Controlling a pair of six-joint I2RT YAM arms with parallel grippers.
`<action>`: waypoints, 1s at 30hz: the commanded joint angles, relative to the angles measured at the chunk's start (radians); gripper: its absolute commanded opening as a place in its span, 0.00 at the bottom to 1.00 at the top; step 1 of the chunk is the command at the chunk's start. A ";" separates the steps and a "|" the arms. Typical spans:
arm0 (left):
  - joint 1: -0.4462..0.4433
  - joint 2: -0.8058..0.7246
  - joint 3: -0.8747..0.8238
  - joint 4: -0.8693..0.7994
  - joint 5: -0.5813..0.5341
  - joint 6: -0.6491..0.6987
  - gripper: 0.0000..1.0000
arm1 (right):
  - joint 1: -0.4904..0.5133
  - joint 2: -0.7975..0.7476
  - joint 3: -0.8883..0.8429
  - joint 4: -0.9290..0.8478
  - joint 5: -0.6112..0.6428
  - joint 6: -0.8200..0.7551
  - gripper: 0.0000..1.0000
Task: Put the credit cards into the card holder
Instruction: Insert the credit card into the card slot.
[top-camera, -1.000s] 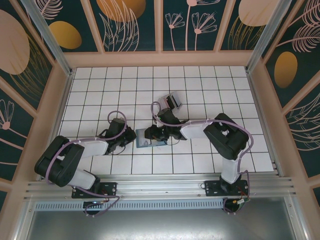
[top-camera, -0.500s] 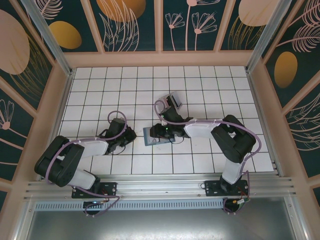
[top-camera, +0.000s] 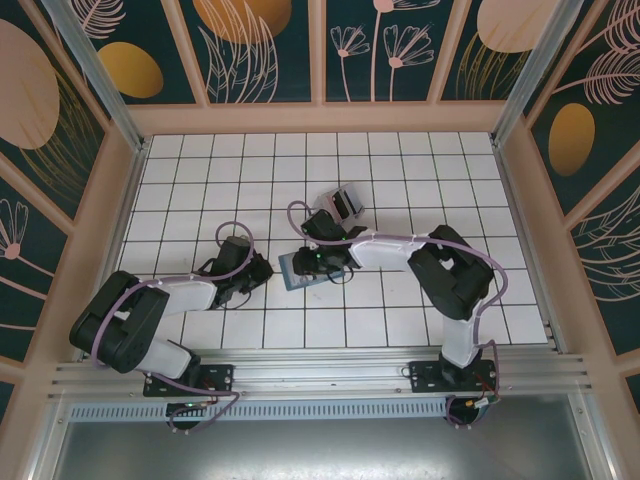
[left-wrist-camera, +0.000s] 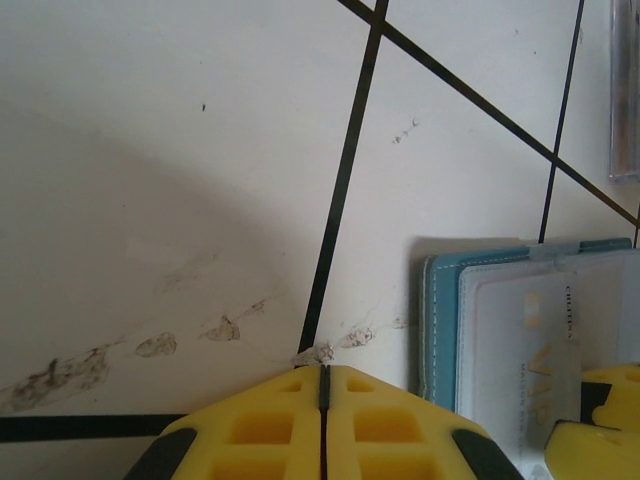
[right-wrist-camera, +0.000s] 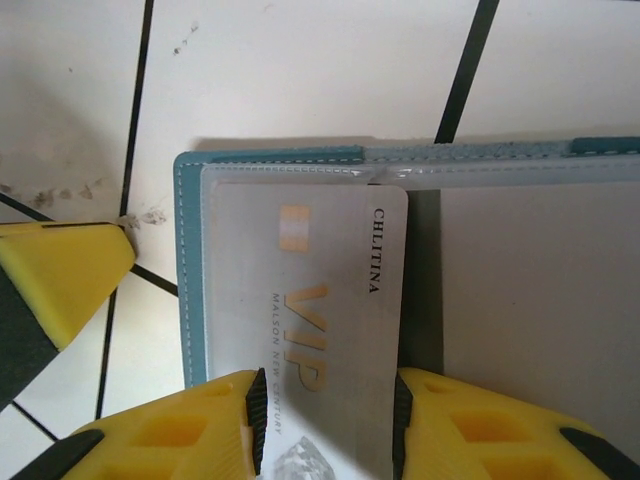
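On the white tiled bench (top-camera: 200, 180), the left claw (top-camera: 256, 268) sits low at about 9 o'clock from the card holder (top-camera: 292, 272). Its two yellow fingers are pressed flat together with nothing between them. In the right wrist view its tip lies just beside the holder's teal edge, with a strip of bare tile between the two. The holder lies open and flat near the middle of the bench, a teal border around a paler blue inside with a clear sleeve on top. A pale credit card (right-wrist-camera: 320, 300) printed with gold "VIP" lies lengthwise over the holder's left-hand page. Its far end reaches close to the holder's 12 o'clock edge, and I cannot tell whether that end is under the sleeve. The right claw (right-wrist-camera: 327, 400) reaches in from the holder's 3 o'clock side and is open around this card, one yellow finger by each long edge at its near end. A clear upright stand (top-camera: 345, 203) is at about 1 o'clock from the holder, apart from it.
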 joint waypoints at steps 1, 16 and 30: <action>-0.045 0.067 -0.025 -0.096 0.121 0.001 0.09 | 0.039 0.060 0.056 -0.128 0.098 -0.043 0.41; -0.044 0.085 -0.002 -0.093 0.118 0.011 0.09 | 0.132 0.117 0.132 -0.256 0.268 -0.259 0.42; -0.045 0.098 0.017 -0.112 0.114 0.028 0.09 | -0.041 -0.207 -0.064 0.001 0.069 -0.200 0.46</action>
